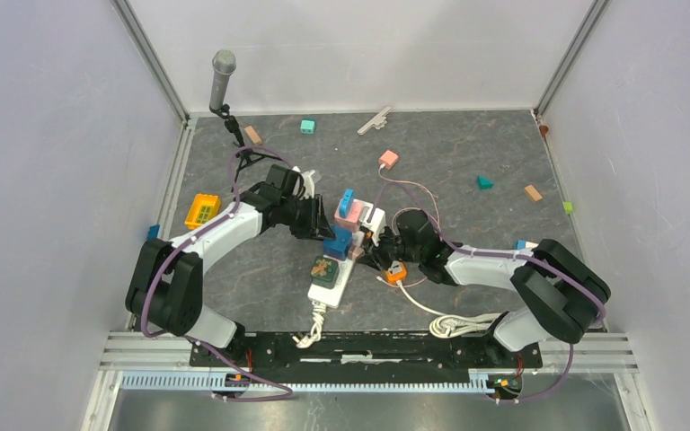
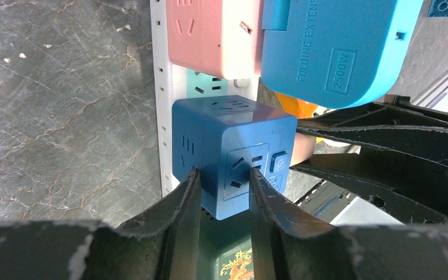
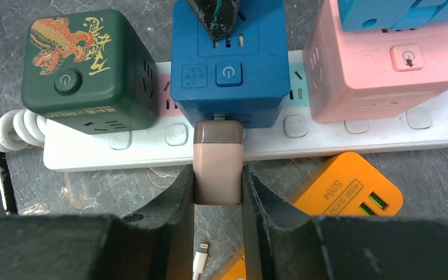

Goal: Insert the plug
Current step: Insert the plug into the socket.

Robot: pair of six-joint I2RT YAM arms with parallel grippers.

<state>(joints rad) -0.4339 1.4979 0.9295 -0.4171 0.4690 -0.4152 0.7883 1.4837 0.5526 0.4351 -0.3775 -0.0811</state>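
Observation:
A tan plug (image 3: 217, 163) is held between the fingers of my right gripper (image 3: 217, 181). Its front end meets the near side face of the blue cube adapter (image 3: 227, 64), and a sliver of metal prong shows at the joint. The blue cube (image 2: 233, 140) sits on the white power strip (image 3: 385, 131), between a dark green cube (image 3: 87, 70) and a pink cube (image 3: 379, 70). My left gripper (image 2: 224, 181) is shut on the blue cube's corner from the opposite side. From above, both grippers, left (image 1: 323, 229) and right (image 1: 368, 247), meet at the blue cube (image 1: 338, 242).
A light blue adapter (image 2: 332, 46) is stacked on the pink cube. An orange USB adapter (image 3: 350, 186) and a white cable tip (image 3: 200, 256) lie under my right gripper. A coiled white cord (image 1: 458, 323), a microphone (image 1: 223, 76) and scattered small blocks are on the table.

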